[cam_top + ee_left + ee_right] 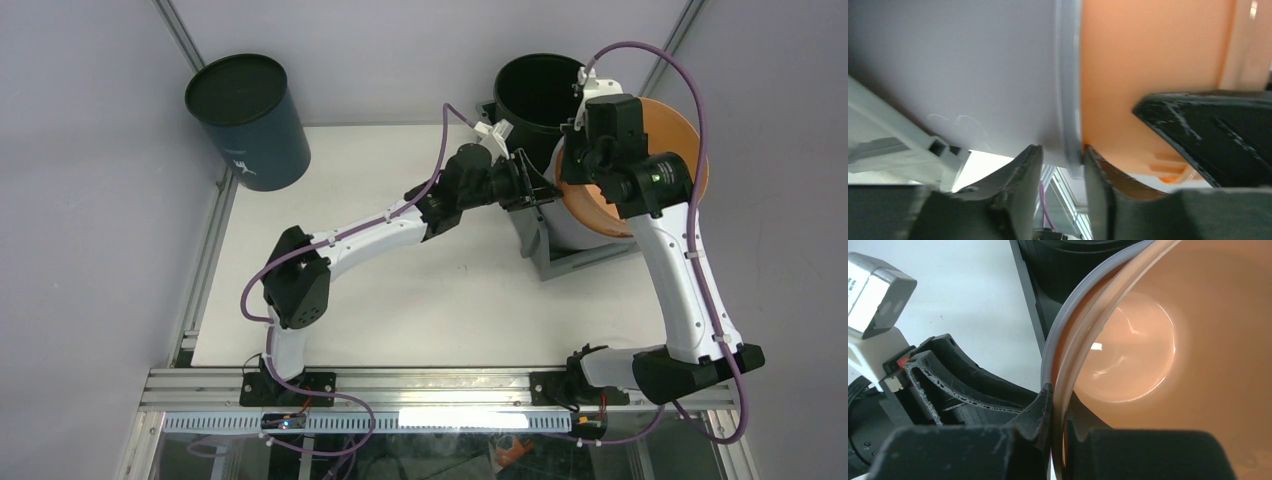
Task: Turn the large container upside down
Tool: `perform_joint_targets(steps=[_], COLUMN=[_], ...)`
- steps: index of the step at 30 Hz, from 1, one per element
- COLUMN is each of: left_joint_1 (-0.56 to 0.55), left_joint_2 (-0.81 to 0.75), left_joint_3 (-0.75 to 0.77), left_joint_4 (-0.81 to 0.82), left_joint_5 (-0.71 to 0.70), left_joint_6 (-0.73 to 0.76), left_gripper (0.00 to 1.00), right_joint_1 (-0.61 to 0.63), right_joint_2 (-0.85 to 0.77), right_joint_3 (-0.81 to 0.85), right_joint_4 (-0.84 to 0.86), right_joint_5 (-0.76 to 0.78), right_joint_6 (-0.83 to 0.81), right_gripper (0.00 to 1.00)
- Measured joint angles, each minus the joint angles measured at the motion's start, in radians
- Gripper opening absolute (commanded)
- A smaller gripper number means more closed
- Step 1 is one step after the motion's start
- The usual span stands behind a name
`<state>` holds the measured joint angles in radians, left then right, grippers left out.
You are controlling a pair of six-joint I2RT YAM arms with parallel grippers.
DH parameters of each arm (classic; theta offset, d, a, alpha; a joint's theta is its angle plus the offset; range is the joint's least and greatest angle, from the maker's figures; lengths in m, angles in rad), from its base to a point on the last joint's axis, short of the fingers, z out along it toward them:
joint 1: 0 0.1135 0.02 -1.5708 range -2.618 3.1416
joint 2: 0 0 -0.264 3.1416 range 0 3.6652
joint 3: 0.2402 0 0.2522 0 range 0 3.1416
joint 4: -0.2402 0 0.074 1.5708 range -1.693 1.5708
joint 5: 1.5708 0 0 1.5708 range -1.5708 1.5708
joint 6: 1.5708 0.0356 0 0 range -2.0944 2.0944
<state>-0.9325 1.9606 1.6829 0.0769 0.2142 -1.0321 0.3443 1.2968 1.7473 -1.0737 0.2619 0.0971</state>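
Top external: large container (540, 255), grey, rectangular (largely covered).

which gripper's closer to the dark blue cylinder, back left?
Left. The left gripper is at the orange bucket rim's left side, toward the dark blue cylinder; the right gripper clamps that rim further right.

Left arm (370, 235) stretched forward, left claw (1063, 150) straddling nested bucket rims (1068, 100), grip unclear, right arm (680, 270) raised, right claw (1058, 395) just beside it, pinched shut on those rims.
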Motion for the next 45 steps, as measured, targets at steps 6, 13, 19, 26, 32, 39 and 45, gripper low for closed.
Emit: perform_joint_targets(steps=[6, 13, 19, 26, 32, 39, 45], left_joint_1=[-0.011, -0.011, -0.011, -0.011, -0.011, -0.009, -0.004], left_joint_2=[0.0, 0.002, 0.02, 0.037, 0.044, 0.05, 0.05], left_joint_3=[0.021, 0.024, 0.051, 0.101, 0.113, 0.113, 0.098], left_joint_4=[0.023, 0.02, 0.008, 0.005, -0.01, -0.043, -0.05], left_joint_5=[0.008, 0.021, 0.028, 0.053, 0.056, 0.05, 0.049], left_joint_6=[-0.04, -0.07, -0.087, -0.114, -0.128, -0.141, -0.148], left_gripper=[0.08, 0.0, 0.0, 0.0, 0.0, 0.0, 0.0], right_joint_1=[-0.007, -0.007, -0.01, -0.014, 0.0, 0.014, 0.014], right_joint_2=[0.025, 0.025, 0.024, 0.025, 0.026, 0.025, 0.005], right_joint_3=[0.076, 0.083, 0.093, 0.146, 0.146, 0.098, 0.05], right_joint_4=[-0.08, -0.093, -0.099, -0.124, -0.129, -0.098, -0.067], right_joint_5=[-0.014, -0.014, -0.01, -0.004, 0.013, 0.025, 0.008], right_joint_6=[0.001, 0.007, 0.007, 0.019, 0.022, 0.016, 0.005], right_gripper=[0.0, 0.0, 0.0, 0.0, 0.0, 0.0, 0.0])
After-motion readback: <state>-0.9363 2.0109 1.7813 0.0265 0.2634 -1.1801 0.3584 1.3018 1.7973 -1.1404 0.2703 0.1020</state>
